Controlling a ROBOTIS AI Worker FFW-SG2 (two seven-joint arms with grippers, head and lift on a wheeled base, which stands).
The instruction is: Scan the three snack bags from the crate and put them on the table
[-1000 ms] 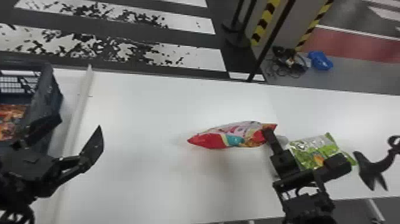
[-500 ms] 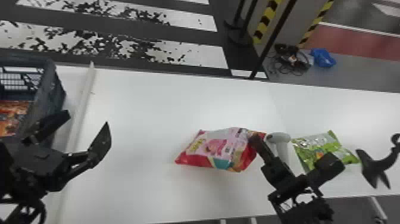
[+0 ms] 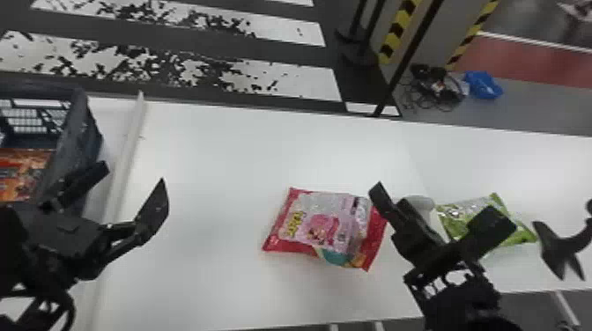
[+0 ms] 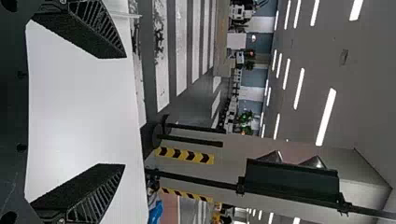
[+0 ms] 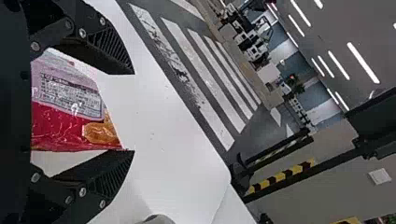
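Your right claw point(image 5: 134, 112) has its fingers spread, nothing pinched. Pink-red bag point(image 3: 321, 224) by its left finger, looks flat on the desk point(image 3: 220, 167). White scanner point(image 3: 420, 205) just on the claw's far side. For the scan, you'd want a deep, gentle bite on the bag's right end, code turned to the scanner; a shallow grip may slip. Green bag point(image 3: 453, 220) farther right, likely done. Left claw point(image 4: 125, 111) spread by the crate point(image 3: 81, 127); 1 orange bag point(image 3: 22, 169) inside.

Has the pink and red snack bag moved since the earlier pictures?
Yes, in the head view the bag has shifted left, closer to the long white ridge.
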